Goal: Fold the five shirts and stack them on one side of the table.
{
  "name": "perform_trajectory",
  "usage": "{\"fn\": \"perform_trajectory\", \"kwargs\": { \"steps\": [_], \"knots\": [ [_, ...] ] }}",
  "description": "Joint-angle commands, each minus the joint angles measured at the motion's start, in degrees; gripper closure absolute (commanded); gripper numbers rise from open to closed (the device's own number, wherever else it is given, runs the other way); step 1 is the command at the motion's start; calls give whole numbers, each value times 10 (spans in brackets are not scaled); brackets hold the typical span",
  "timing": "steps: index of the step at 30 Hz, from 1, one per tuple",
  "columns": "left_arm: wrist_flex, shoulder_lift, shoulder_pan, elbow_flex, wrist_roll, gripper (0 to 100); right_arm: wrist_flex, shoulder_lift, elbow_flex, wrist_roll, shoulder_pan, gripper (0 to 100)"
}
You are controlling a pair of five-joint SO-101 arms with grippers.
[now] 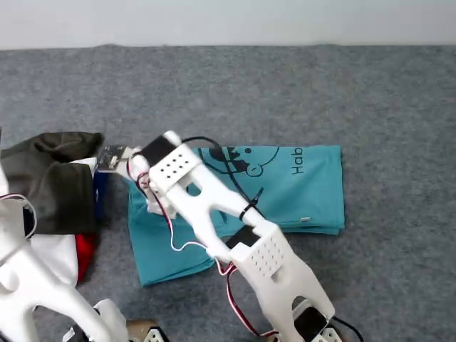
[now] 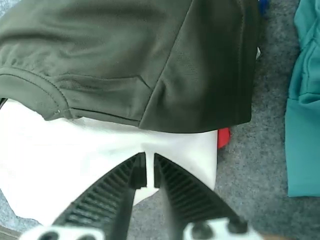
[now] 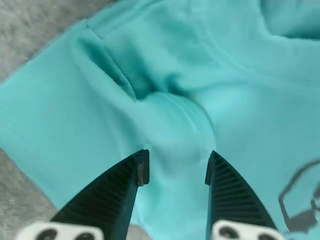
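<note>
The fold of the teal shirt (image 1: 303,189) was under way. It lay on the grey, felt-like bench (image 1: 285,92), already doubled into a rough rectangle, its near-left part rumpled. The right claw (image 3: 175,167) stood spread over a soft raised ridge of that thin knit. The next move looked like closing on the ridge and pulling the cloth flat. At the bench's left edge, the left claw (image 2: 149,165), pressed together, hung over a smooth white shirt (image 2: 75,170) under a dark olive shirt (image 1: 50,178) in the stack.
</note>
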Motion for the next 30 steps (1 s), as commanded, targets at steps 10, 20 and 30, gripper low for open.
{"fn": "perform_trajectory", "kwargs": {
  "steps": [10, 20, 30],
  "knots": [
    [-18, -15, 1, -3, -4, 964, 81, -10, -129, 33, 2, 989],
    [-18, -17, 1, -3, -6, 964, 83, 0, -179, 31, 34, 970],
    [-18, -17, 1, -3, -6, 964, 85, 2, -179, 30, 40, 786]
  ]
}}
